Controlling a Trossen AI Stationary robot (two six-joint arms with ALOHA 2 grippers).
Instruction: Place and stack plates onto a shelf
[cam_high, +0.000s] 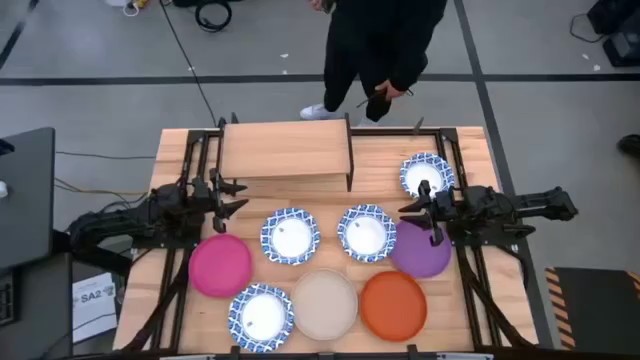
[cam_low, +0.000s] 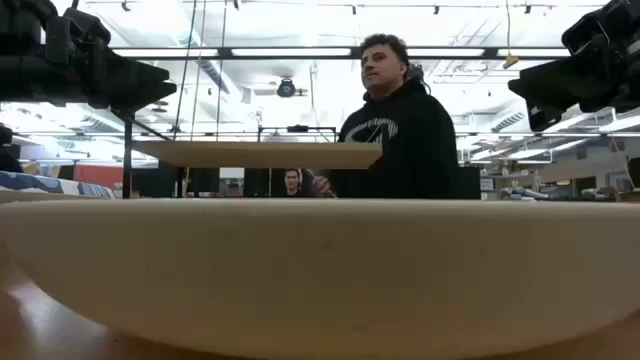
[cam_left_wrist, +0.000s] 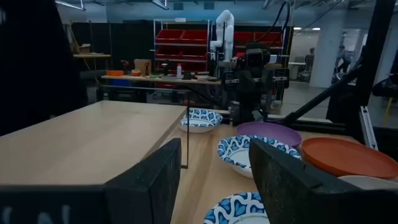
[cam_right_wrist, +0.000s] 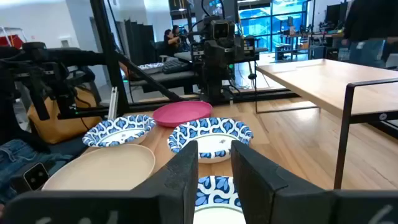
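Low view hides all plates but the beige plate (cam_low: 320, 270); high view shows eight.

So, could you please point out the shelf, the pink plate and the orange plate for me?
shelf (cam_high: 285, 150): high view, middle of its wood top.
pink plate (cam_high: 220, 265): high view, centre of the plate.
orange plate (cam_high: 393, 304): high view, centre of the plate.

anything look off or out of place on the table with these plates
Nothing stands out. All eight plates lie flat and whole on the table, none chipped or tipped. The shelf stands square with its top bare. Both tools, left and right, hang above the plates, holding nothing.
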